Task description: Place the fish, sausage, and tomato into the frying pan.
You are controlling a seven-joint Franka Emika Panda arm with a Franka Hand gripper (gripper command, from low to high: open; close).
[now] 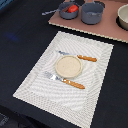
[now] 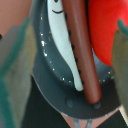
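Note:
In the wrist view the dark blue-grey frying pan (image 2: 50,75) fills the picture. In it lie the white fish (image 2: 62,45), the reddish-brown sausage (image 2: 82,55) beside it, and the bright red tomato (image 2: 106,30) against the sausage. My gripper (image 2: 70,30) hovers over the pan, open and empty, with one blurred finger (image 2: 15,65) on each side. In the exterior view the frying pan (image 1: 68,11) stands at the back with its handle (image 1: 50,12) pointing to the exterior view's left. The tomato (image 1: 73,8) shows in it. The fish is too small to make out there.
A grey pot (image 1: 92,13) stands right of the pan and a beige bowl (image 1: 123,17) further right, on a pinkish board (image 1: 107,29). In front, a placemat (image 1: 35,80) holds a tan plate (image 1: 67,66), a wooden-handled knife (image 1: 86,58) and a fork (image 1: 73,83).

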